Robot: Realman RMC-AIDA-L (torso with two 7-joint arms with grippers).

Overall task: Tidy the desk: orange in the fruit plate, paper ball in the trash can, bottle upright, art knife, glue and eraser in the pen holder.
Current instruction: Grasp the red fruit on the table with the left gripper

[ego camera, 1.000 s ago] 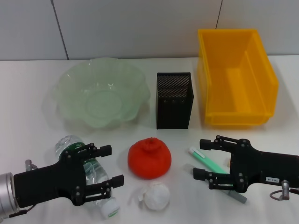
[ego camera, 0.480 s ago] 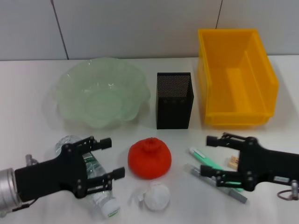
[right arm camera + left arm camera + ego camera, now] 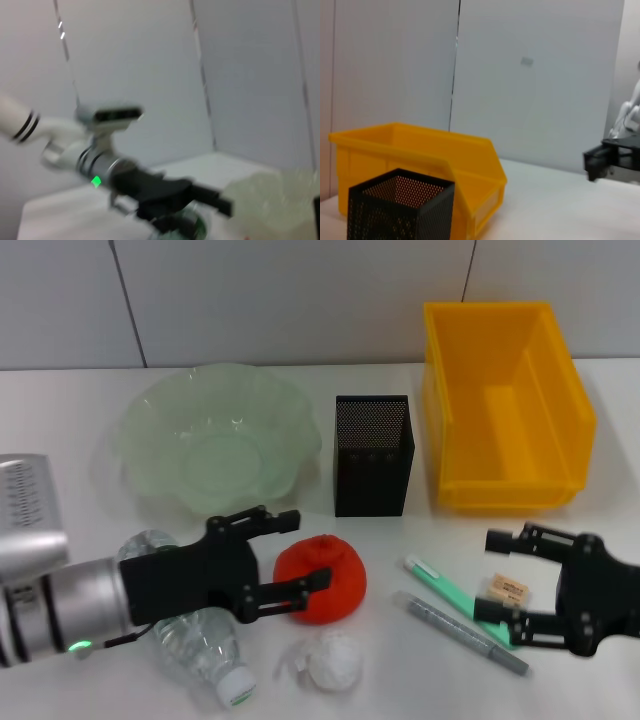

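The orange (image 3: 322,578) lies at the front centre of the white desk. My left gripper (image 3: 304,550) is open, with its fingers above the orange's left side. The clear bottle (image 3: 205,640) lies on its side under the left arm. The paper ball (image 3: 333,661) sits in front of the orange. The green glue stick (image 3: 455,598), grey art knife (image 3: 465,632) and eraser (image 3: 508,588) lie at the front right. My right gripper (image 3: 487,575) is open and empty, with the eraser visible between its fingers.
The green glass fruit plate (image 3: 150,445) stands at the back left. The black mesh pen holder (image 3: 372,455) is at the centre back, also in the left wrist view (image 3: 400,205). The yellow bin (image 3: 505,405) is at the back right, also in the left wrist view (image 3: 420,150).
My left gripper has moved right from over the bottle to the orange. My right gripper has drawn back to the right, uncovering the knife and eraser.
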